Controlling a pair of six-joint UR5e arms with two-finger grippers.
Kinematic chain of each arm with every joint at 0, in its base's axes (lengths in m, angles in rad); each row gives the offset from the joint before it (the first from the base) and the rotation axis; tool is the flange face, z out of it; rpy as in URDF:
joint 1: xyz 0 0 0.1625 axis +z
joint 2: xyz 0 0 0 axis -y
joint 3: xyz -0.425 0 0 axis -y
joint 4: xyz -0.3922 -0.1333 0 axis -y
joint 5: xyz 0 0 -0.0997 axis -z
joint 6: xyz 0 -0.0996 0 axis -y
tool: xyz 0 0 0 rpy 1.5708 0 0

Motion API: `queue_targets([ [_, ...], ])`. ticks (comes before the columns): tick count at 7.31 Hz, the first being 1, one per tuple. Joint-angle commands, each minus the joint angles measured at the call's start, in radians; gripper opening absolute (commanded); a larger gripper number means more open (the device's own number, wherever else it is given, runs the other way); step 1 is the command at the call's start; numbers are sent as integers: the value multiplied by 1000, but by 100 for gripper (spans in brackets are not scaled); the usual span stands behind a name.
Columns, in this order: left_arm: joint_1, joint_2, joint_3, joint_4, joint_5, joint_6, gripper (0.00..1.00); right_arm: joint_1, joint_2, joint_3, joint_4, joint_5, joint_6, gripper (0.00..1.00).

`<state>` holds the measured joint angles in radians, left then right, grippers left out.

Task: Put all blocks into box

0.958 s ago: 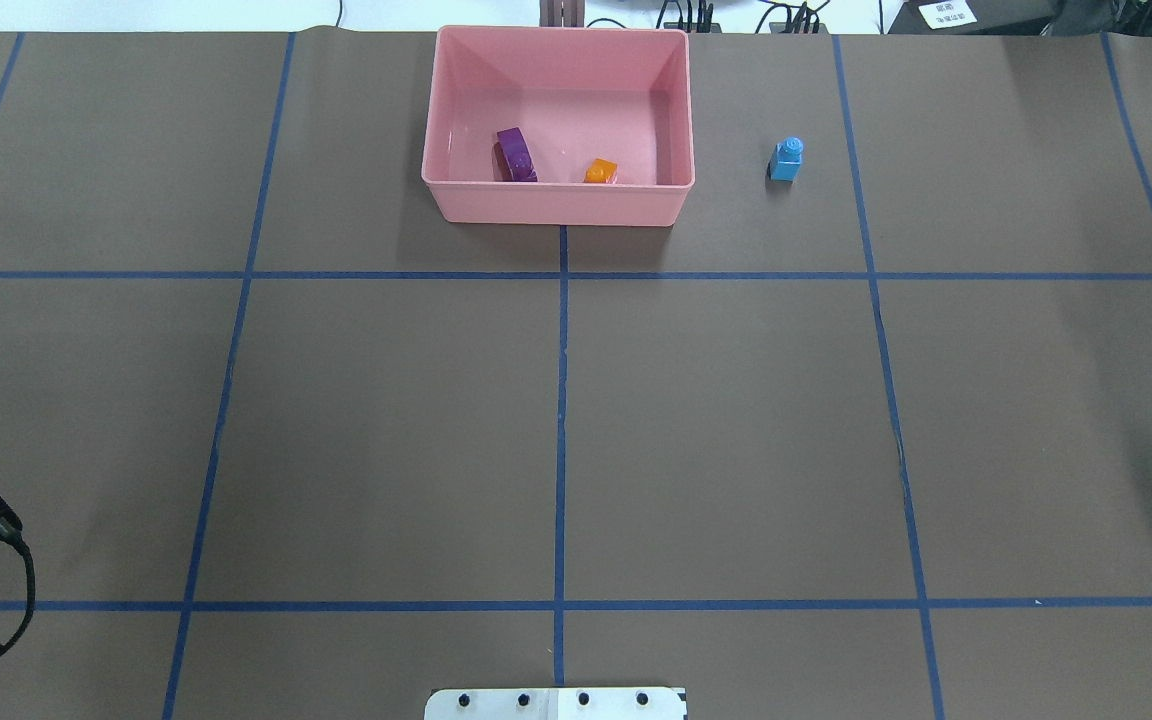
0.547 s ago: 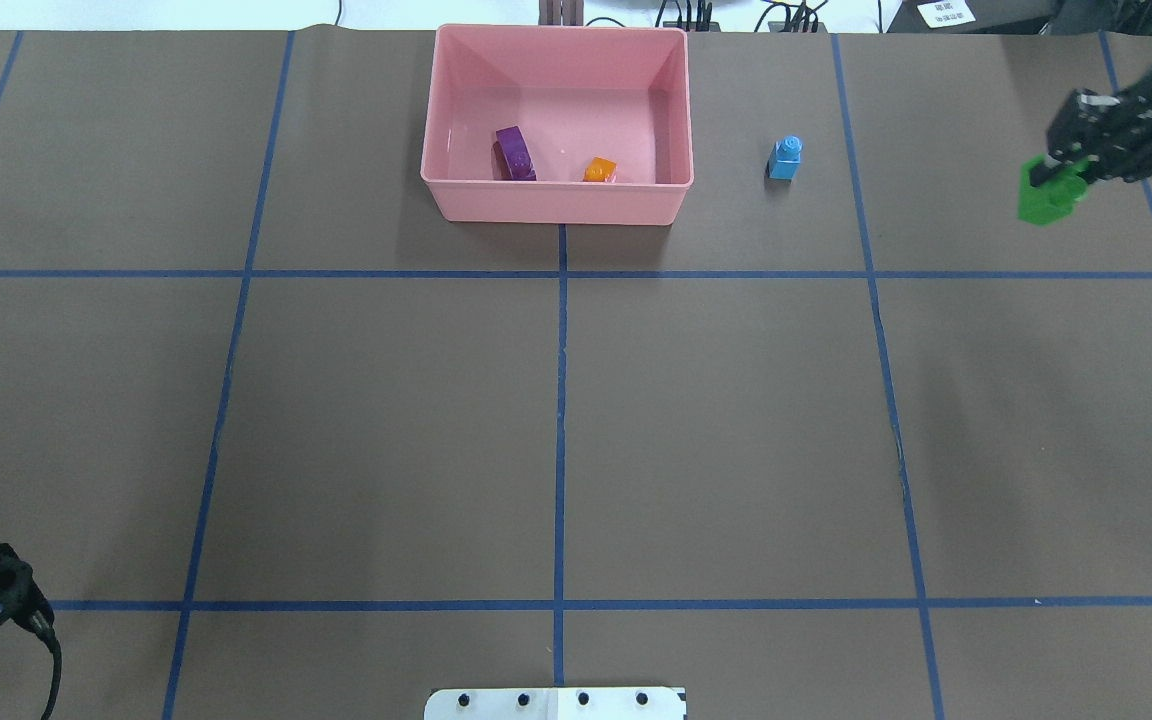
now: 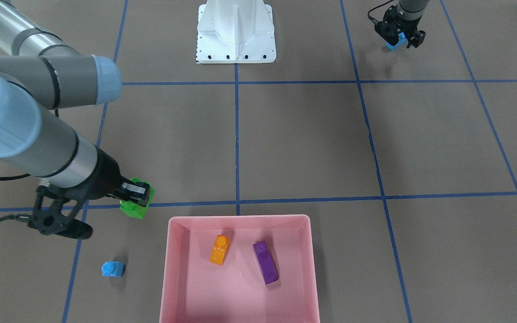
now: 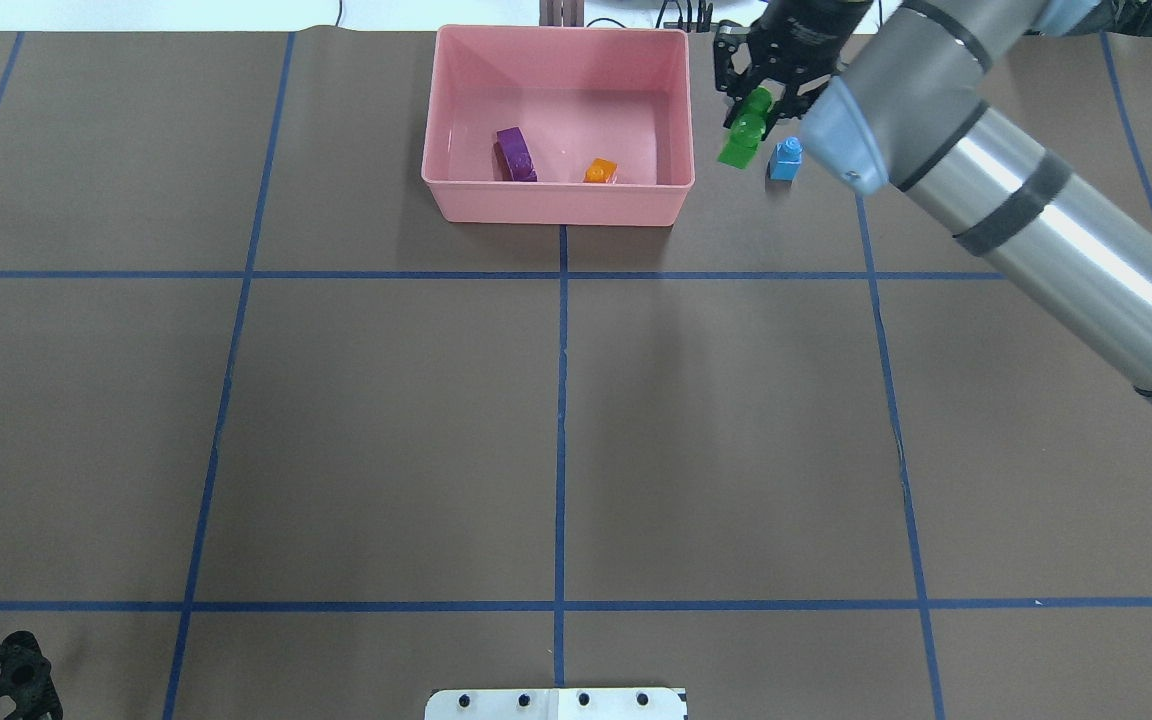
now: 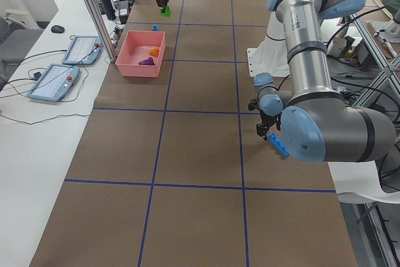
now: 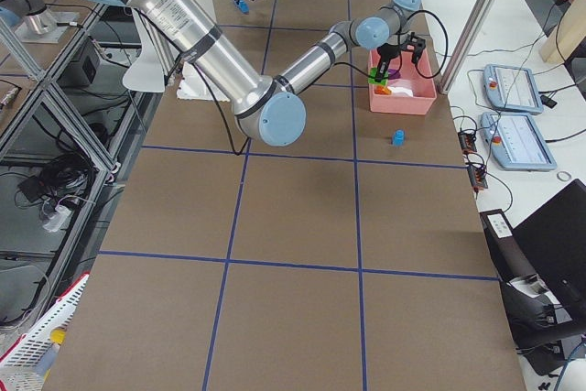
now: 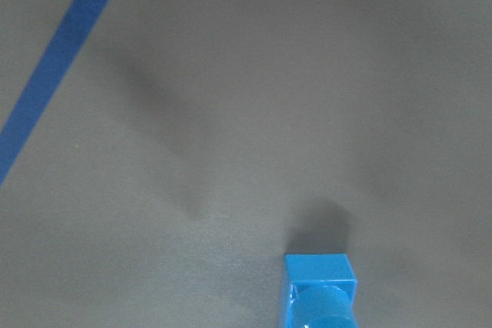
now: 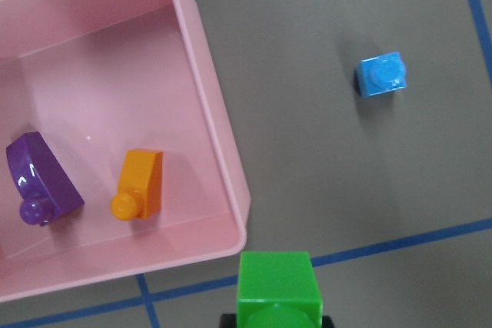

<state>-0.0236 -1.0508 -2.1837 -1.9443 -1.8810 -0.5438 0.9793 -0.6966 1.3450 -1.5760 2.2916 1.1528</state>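
Note:
My right gripper [image 4: 751, 108] is shut on the green brick [image 4: 742, 135] and holds it in the air just right of the pink box [image 4: 556, 202], beside the box's corner in the front view [image 3: 135, 204]. The purple brick [image 4: 515, 153] and the orange brick [image 4: 600, 171] lie inside the box. The small light-blue brick [image 4: 786, 160] stands on the table right of the box, close to the green one. My left gripper [image 3: 397, 39] is shut on the long blue brick [image 3: 396, 43] at the near left of the table, above the surface. The brick's end shows in the left wrist view [image 7: 319, 293].
The white robot base [image 4: 556, 703] sits at the table's near edge. Blue tape lines divide the brown table. My right arm [image 4: 1016, 200] stretches across the far right of the table. Two tablets [image 5: 56, 82] lie beyond the table's far edge.
My right arm has swung in from the right edge with the green brick, to just right of the box. My left gripper has drifted toward the near left corner.

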Motion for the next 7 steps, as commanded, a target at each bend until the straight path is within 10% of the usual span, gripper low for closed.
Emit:
queue_targets([
  [1, 66, 3, 10, -2, 31, -57, 94, -68, 65, -142, 171, -84, 141, 0],
  [5, 86, 5, 41, -4, 71, -59, 84, -152, 163, -271, 226, -234, 245, 0],
  [7, 94, 8, 50, -2, 71, -62, 66, -168, 166, -305, 293, -250, 246, 99],
])
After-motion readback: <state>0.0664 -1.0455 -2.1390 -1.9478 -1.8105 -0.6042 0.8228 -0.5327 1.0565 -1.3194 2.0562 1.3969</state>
